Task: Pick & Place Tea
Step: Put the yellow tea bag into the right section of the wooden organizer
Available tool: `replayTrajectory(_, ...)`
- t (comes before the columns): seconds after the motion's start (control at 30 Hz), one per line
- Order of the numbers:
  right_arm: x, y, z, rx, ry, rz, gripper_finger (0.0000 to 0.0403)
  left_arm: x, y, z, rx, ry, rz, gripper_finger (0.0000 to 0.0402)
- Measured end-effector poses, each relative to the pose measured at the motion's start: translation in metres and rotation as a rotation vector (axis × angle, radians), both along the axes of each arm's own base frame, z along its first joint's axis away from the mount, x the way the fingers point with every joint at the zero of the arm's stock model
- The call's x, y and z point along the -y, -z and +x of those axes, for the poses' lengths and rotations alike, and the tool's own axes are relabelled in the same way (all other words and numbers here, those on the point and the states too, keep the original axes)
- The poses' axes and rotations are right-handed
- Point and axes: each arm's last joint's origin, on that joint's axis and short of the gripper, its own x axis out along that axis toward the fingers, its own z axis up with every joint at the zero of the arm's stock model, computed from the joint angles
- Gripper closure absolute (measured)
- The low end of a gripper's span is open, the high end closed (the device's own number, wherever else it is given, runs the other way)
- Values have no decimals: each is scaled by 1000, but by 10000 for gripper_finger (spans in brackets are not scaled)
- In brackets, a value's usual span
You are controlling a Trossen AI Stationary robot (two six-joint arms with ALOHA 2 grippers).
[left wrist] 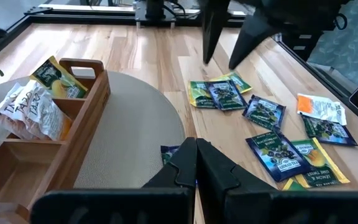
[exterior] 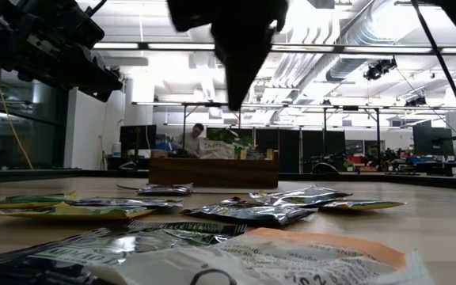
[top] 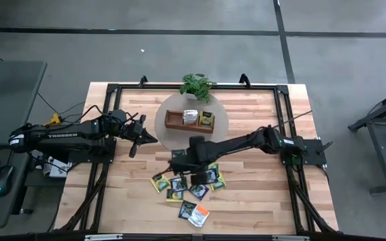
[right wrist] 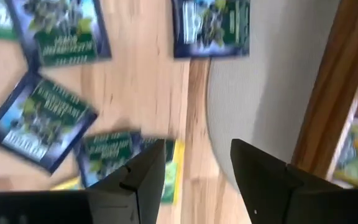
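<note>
since the right gripper hangs empty over the pile w/ fingers spread, this looks like the reach-for-a-sachet step imo.

right gripper: center of the high view, above the upper edge of the tea sachets; nothing between the fingers, gap visible in the right wrist view.

tea: most of it scattered lower center of the high view on the bare table; one blue sachet sits apart at the edge of the round mat, partly on it.

tray: upper center on the mat, already has a white one and a yellow-green one in it.

left gripper: parked center-left by the mat's edge, fingers pressed together, holding nothing.

how to do it well: prob go for that lone blue sachet, it doesn't overlap anything. come straight down, fingers either side of an edge, since flat foil slides. avoid the overlapping ones lower down or you'll lift 2.

plant: behind the tray, keep the carry path low enough but clear of it.
</note>
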Motion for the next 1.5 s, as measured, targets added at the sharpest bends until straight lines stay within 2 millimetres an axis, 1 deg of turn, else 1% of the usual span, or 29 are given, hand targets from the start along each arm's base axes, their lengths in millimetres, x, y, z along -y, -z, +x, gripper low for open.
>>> replayTrajectory(0.1, -4, -8, -9, -27, 31, -9, 224, 0, 0, 0, 0, 0, 0, 401)
replayTrajectory(0.27, -6, -19, -19, -33, 84, -17, 224, 0, 0, 0, 1, 0, 0, 401)
replayTrajectory(0.4, -7, -20, -23, -53, 118, -18, 224, 0, 0, 0, -1, 0, 0, 401)
replayTrajectory(0.5, -8, -16, -26, -71, 119, 9, 224, 0, 0, 0, 0, 0, 0, 401)
replayTrajectory(0.57, -8, -11, -31, -88, 137, 25, 224, 0, 0, 0, -1, 0, 0, 401)
replayTrajectory(0.7, 1, -1, -52, -103, 226, 30, 224, 0, 0, 0, 0, 0, 0, 401)
replayTrajectory(0.9, 7, 19, -85, 21, 368, 182, 224, 0, 0, 0, 0, 0, 0, 401)
replayTrajectory(1.0, 8, 29, -101, 92, 482, 236, 224, 0, 0, 0, 0, 0, 0, 401)
replayTrajectory(1.1, 10, 38, -117, 167, 632, 289, 223, 0, 0, 0, 0, 0, 0, 401)
replayTrajectory(1.17, 12, 45, -125, 222, 739, 343, 224, 0, 0, 0, 0, 0, 0, 401)
replayTrajectory(1.3, 16, 60, -140, 286, 860, 450, 221, 0, 0, 0, 0, 0, 0, 401)
replayTrajectory(1.4, 17, 72, -148, 327, 928, 539, 215, 0, 0, 0, 0, 0, 0, 401)
replayTrajectory(1.5, 16, 80, -155, 347, 973, 587, 210, 0, 0, 0, 0, 0, 0, 401)
